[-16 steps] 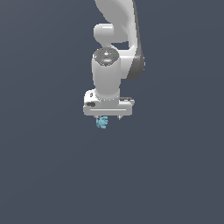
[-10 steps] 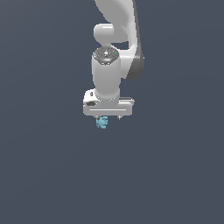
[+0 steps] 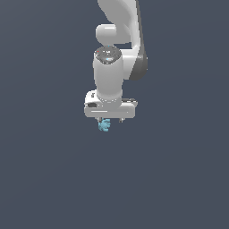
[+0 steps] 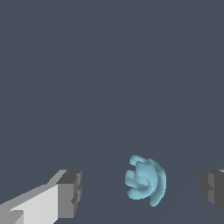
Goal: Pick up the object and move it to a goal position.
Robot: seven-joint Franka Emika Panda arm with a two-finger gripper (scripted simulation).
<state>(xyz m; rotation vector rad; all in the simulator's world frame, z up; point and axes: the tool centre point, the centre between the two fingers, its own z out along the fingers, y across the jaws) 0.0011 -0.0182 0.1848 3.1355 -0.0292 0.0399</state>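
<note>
My claw [image 4: 141,192] is spread wide, with nothing held in it. In the wrist view I see both of my fingers [image 4: 70,194]: one with a pale body and a dark grey pad, the other only a dark pad at the picture's edge. There is clear space between each pad and the object [image 4: 145,180], so I am not touching it on either side.

The object is a small light-blue lump, ridged and curled like a few stacked crescents. It lies between my two fingers, not quite centred: it is nearer to the finger that shows only as a dark pad than to the pale one, though well apart from both. It is far smaller than the gap I have open around it.

In the exterior view my arm [image 3: 120,36] comes down from above and my wrist points straight down at the plain dark grey floor [image 3: 44,170]. The object [image 3: 104,125] peeks out just beneath my claw [image 3: 110,119], under the side of the hand toward the exterior view's left. Most of my fingers are hidden behind the hand in that view, so I cannot tell how close my fingertips are to the floor.
</note>
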